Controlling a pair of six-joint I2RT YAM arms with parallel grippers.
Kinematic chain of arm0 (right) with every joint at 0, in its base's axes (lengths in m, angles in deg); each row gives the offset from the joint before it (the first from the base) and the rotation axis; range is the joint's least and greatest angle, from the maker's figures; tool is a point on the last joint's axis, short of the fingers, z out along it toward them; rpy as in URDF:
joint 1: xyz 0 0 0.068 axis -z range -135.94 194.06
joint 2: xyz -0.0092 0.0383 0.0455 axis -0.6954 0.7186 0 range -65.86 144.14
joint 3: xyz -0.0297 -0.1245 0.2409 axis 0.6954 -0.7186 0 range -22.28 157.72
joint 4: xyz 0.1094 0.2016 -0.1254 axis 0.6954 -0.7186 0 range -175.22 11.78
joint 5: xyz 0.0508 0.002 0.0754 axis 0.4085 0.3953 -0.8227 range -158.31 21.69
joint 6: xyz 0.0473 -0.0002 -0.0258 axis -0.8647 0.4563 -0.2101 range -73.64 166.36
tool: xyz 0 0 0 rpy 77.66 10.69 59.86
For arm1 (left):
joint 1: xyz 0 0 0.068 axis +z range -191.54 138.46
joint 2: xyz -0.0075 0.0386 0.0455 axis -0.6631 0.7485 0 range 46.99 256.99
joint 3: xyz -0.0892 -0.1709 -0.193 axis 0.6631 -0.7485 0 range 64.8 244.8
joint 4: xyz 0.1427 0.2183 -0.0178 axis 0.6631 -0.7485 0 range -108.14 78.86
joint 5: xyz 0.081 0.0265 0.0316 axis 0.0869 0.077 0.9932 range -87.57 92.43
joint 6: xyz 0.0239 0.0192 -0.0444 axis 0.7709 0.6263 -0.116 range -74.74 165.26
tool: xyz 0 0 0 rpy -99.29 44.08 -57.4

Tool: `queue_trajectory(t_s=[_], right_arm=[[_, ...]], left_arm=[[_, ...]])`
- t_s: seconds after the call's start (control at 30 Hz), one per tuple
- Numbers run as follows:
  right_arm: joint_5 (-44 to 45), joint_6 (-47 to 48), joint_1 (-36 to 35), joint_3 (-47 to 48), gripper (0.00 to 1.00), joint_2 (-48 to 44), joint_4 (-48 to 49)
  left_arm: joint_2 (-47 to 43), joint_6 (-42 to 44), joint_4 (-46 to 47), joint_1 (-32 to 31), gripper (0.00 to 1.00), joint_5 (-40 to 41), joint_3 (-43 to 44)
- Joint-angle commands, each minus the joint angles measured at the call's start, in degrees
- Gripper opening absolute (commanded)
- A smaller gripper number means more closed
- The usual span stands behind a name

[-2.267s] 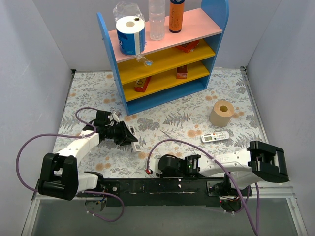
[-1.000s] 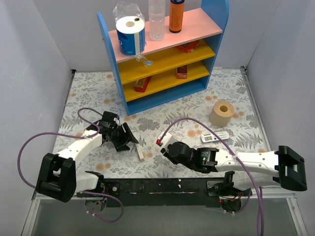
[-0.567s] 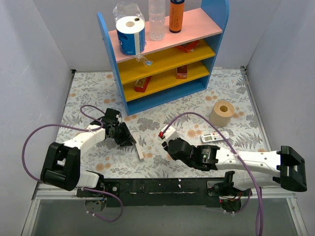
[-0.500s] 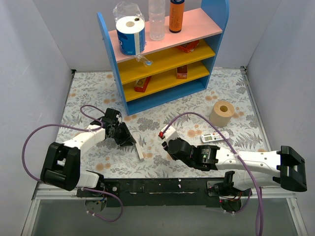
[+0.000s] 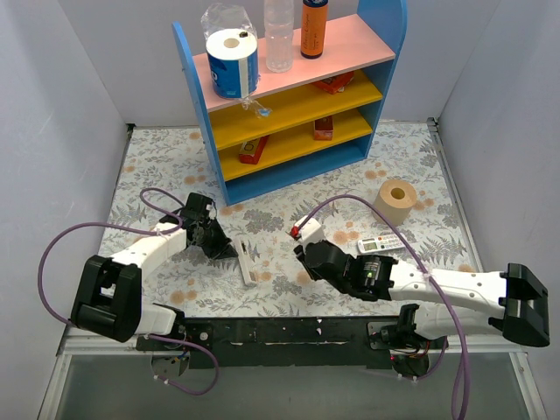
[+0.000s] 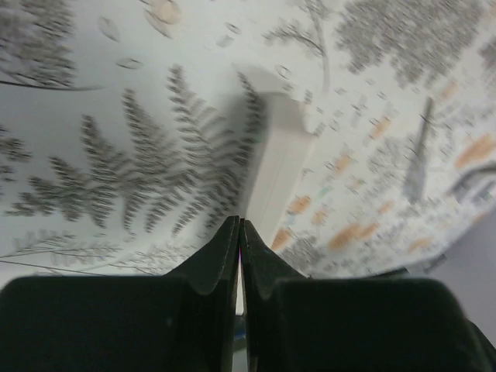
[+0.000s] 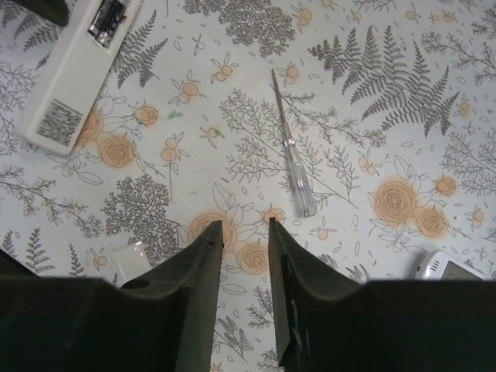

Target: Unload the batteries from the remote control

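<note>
A white remote [image 5: 248, 260] lies flat on the floral table with its back up. In the right wrist view it [image 7: 70, 74] is at the top left, its compartment open, with two dark batteries [image 7: 108, 17] side by side in it. My left gripper [image 5: 224, 248] is shut, with its tips [image 6: 239, 225] at the remote's far end. My right gripper [image 5: 303, 255] is open and empty over bare table to the right of the remote, as the right wrist view [image 7: 244, 229] shows.
A thin clear-handled stick [image 7: 294, 167] lies just ahead of my right gripper. A small white plastic piece [image 7: 129, 256] lies by its left finger. A second remote [image 5: 382, 243] and a cardboard roll [image 5: 395, 201] are to the right. A blue shelf unit [image 5: 289, 96] stands at the back.
The white remote has turned from lying on its edge to lying flat, back up. My right arm has risen and moved farther from the remote. My left gripper stays at the remote's end.
</note>
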Motion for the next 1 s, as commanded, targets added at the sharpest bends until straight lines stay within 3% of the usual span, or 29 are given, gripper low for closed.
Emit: queue_trajectory(t_s=[0.0,0.17,0.27,0.37,0.4,0.5,0.53,0.67,0.73,0.87,0.97], right_arm=[[0.48,-1.87,1.22,1.20,0.37,-1.56,-2.72],[1.00,-5.28,2.19,0.76,0.37,-3.58,-3.95],[3.46,-9.94,3.51,1.54,0.39,-3.59,-8.23],[7.24,-21.27,5.53,3.74,0.40,-2.97,-14.92],[7.85,-26.17,6.58,4.01,0.39,-3.32,-17.98],[7.86,-31.56,9.12,3.66,0.38,-5.85,-20.12],[7.95,-34.01,9.92,3.22,0.37,-6.83,-20.21],[8.12,-39.22,15.27,-1.51,0.38,-12.63,-18.98],[6.99,-40.10,19.67,-2.75,0.47,-14.65,-19.33],[3.74,-45.88,30.03,-3.02,0.51,-12.65,-24.23],[1.89,-49.06,37.77,-0.48,0.62,-8.43,-28.45]], left_arm=[[0.62,-1.19,-5.29,-0.21,0.02,9.48,-1.87],[-2.54,-3.56,-8.36,-0.21,0.02,14.04,-0.81],[-5.09,-4.01,-9.77,-0.21,0.07,15.72,0.85],[-8.77,-3.14,-9.61,-0.21,0.26,18.27,4.10],[-9.83,-1.91,-9.25,-0.21,0.44,18.44,4.98],[-13.79,2.82,-6.09,-0.21,0.64,16.96,7.36],[-14.41,4.15,-5.22,-0.21,0.96,13.99,7.80],[-14.68,10.74,-1.53,-0.21,0.98,7.56,8.60],[-15.29,13.99,-0.03,-0.21,0.98,4.57,7.72],[-16.96,16.03,5.76,-0.21,0.98,-2.37,2.45],[-18.45,15.68,7.79,-0.30,0.98,-3.17,-1.07]])
